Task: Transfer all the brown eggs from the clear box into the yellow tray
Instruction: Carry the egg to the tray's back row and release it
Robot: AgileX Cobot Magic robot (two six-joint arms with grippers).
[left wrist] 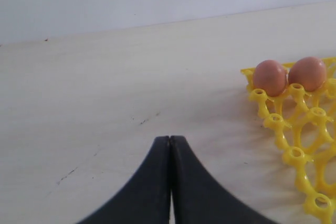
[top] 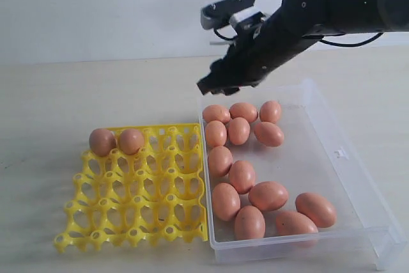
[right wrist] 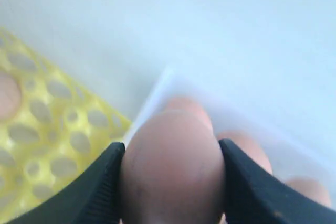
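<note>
One egg is being clasped by the right gripper; two are being cradled in the yellow tray, thirteen in the box beside it.

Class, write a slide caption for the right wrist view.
Right gripper holds a brown egg, yellow tray and clear box blurred beyond.

Exterior camera looks obliquely down across the bench; 2 low wrist cameras share the yellow tray, the right's apparently closest.

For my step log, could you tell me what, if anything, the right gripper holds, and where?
The right gripper holds a brown egg by its two sides.
</note>
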